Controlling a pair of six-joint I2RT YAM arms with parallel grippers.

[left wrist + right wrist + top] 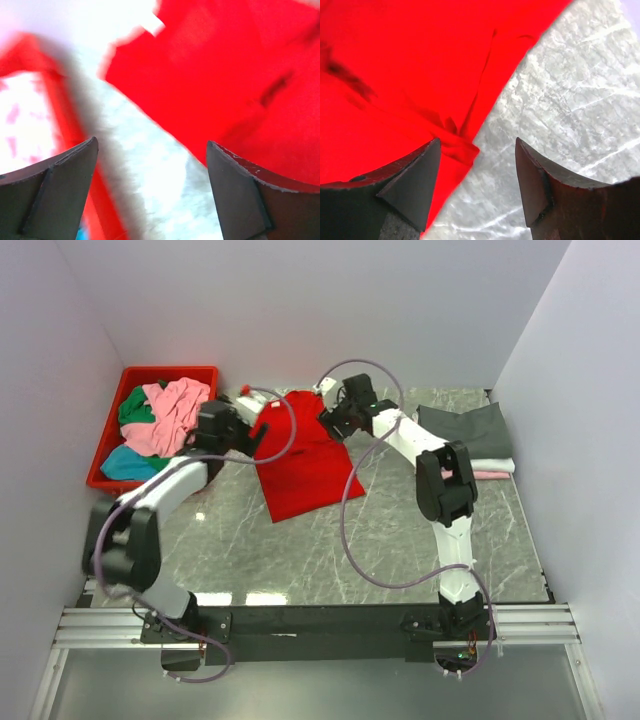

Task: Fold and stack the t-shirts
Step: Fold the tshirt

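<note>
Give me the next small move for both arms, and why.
Probably lift both clear: the left gripper and right gripper stand open, holding nothing, and the red t-shirt lies on the table, so regrasping for another fold seems next.

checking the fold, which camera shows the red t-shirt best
Top external: nearly the whole red t-shirt shows there, lying flat. Left wrist catches only a blurred piece of it; right wrist only one creased edge.

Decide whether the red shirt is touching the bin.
Apart. The left wrist view shows a strip of bare table running between the bin wall and the near edge of the red shirt, so the cloth does not reach the bin.
</note>
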